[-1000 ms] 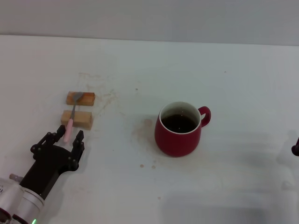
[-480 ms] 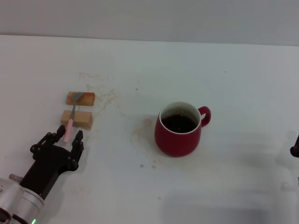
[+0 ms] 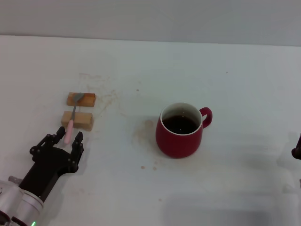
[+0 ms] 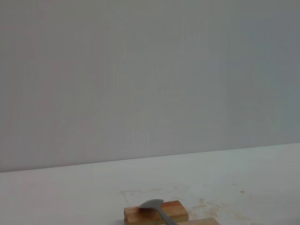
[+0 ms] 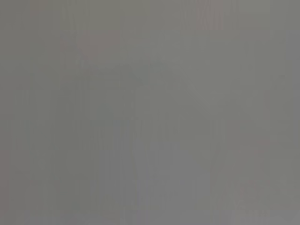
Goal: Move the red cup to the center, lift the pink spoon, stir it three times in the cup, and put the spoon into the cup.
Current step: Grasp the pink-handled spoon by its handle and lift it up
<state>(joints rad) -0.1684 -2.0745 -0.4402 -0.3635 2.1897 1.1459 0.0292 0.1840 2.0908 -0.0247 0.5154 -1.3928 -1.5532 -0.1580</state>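
Note:
The red cup (image 3: 180, 130) stands near the table's middle, holding dark liquid, its handle toward the right. The pink spoon (image 3: 71, 120) lies across two tan wooden blocks at the left, its grey bowl (image 4: 152, 205) on the far block and its pink handle end pointing at me. My left gripper (image 3: 67, 140) is open, its fingers on either side of the handle's near tip. Only a dark sliver of my right gripper (image 3: 297, 150) shows at the right edge of the head view.
The two wooden blocks (image 3: 81, 99) (image 3: 77, 120) sit one behind the other under the spoon. Brownish stains (image 3: 143, 134) mark the white table left of the cup. The right wrist view shows only a blank grey surface.
The left gripper has barely shifted. The right gripper has barely moved.

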